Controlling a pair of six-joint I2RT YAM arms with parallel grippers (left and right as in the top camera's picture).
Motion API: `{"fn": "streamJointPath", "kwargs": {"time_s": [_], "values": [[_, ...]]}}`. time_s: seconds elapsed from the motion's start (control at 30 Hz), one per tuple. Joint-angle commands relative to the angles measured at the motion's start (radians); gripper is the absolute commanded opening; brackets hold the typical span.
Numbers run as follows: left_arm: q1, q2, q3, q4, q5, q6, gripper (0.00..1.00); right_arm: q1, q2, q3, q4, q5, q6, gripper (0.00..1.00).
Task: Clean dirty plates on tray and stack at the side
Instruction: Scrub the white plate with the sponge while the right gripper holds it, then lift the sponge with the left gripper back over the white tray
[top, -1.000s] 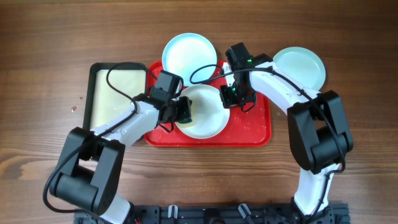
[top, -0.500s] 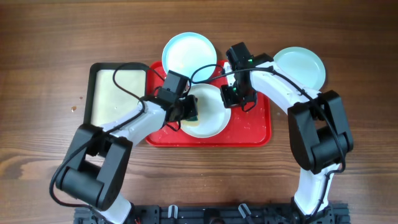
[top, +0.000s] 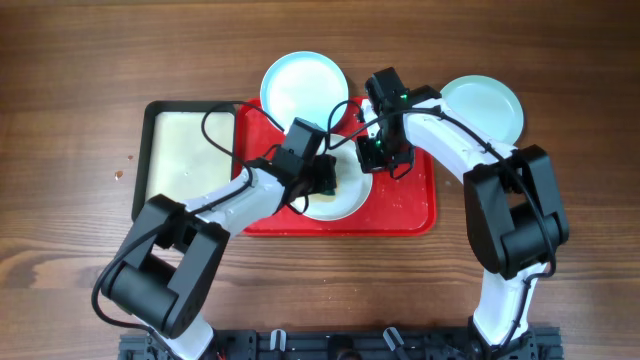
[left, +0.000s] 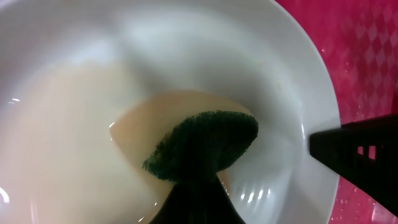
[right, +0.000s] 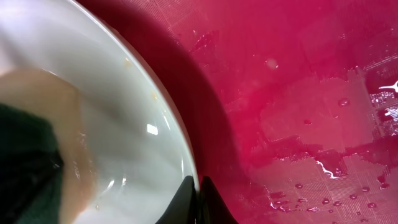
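Left fingers are clamping a green sponge and pressing it into the white plate on the red tray; right fingers are pinching that plate's rim, steadying it; sponge is sweeping from the plate's left side toward its middle, so scrubbing is under way, with stacking not yet begun; one aqua plate is sitting at the tray's far rim, another on the counter beside the right arm; black-rimmed tray is lying left; both arms are crowding the one plate.
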Motion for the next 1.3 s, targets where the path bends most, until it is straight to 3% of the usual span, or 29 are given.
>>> {"fn": "streamJointPath", "kwargs": {"time_s": [0.0, 0.43, 0.83, 1.07, 1.13, 1.27], "values": [[-0.056, 0.058, -0.019, -0.010, 0.032, -0.034, 0.04, 0.013, 0.014, -0.008, 0.002, -0.029, -0.006, 0.04], [-0.075, 0.035, -0.019, 0.023, 0.047, -0.012, 0.04, 0.013, 0.014, -0.008, 0.002, -0.029, -0.006, 0.04], [0.006, -0.299, -0.019, -0.140, -0.116, 0.070, 0.04, 0.013, 0.014, -0.008, -0.001, -0.029, -0.007, 0.04], [0.194, -0.479, -0.019, -0.364, -0.280, 0.077, 0.04, 0.013, 0.014, -0.008, -0.001, -0.029, -0.007, 0.11], [0.274, -0.499, -0.019, -0.416, -0.286, 0.077, 0.04, 0.013, 0.014, -0.008, -0.002, -0.029, -0.006, 0.16], [0.431, -0.497, -0.019, -0.494, -0.291, 0.077, 0.04, 0.013, 0.014, -0.008, -0.009, -0.029, -0.006, 0.16]]}}
